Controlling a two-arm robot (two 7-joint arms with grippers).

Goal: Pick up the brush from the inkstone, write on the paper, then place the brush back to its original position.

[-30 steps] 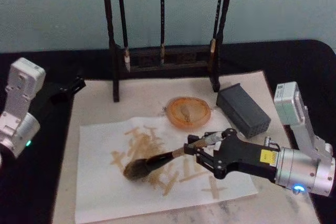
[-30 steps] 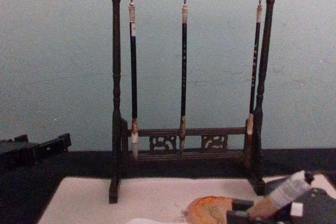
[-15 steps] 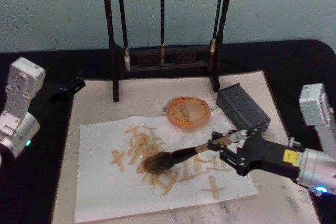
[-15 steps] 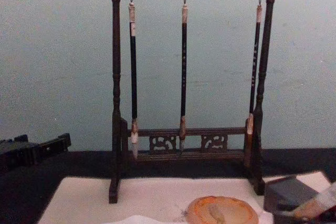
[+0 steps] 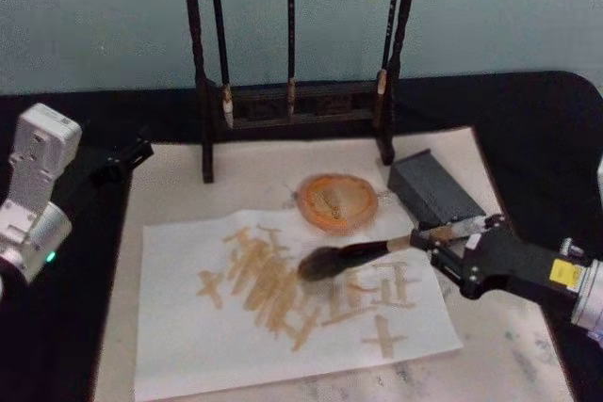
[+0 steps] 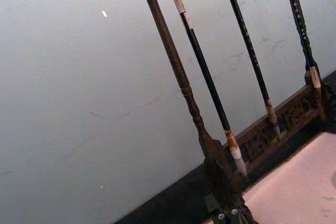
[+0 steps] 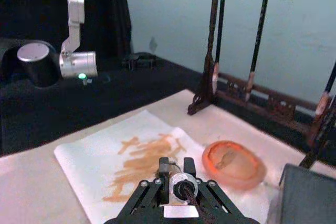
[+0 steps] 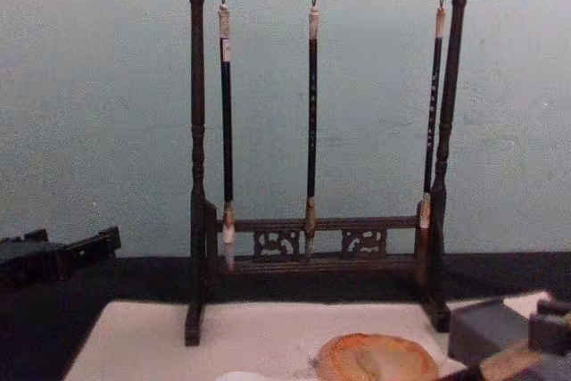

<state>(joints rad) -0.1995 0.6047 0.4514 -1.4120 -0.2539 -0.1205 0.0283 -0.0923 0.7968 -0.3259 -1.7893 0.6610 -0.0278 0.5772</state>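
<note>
Pale blue-green wall (image 5: pixel 490 7) backs your black table (image 5: pixel 537 120), where a beige mat (image 5: pixel 170 185) covers the middle. On the far part of the mat stands the dark wooden rack (image 8: pixel 197 176) with 3 slim brushes (image 8: pixel 312 113) hanging from its top bar. Nearer you lies the paper (image 5: pixel 188 327), a white sheet marked with tan strokes across its centre and right part. A grey block (image 5: pixel 435 193) sits on the mat beyond the paper's right corner, and a round orange dish (image 5: pixel 339 201) sits just left of it, at the paper's far edge.

Your right gripper (image 5: pixel 443 237) reaches in from the right, over the paper's right edge, with its fingers clamped on the pale handle of the brush (image 5: pixel 353 254). The brush lies nearly level, its handle pointing right and its bushy head over the strokes, just on the near side of the dish. You cannot tell whether the bristles touch the sheet.

Your left gripper (image 5: pixel 118 162) is parked at the mat's far-left corner, well apart from the paper.
</note>
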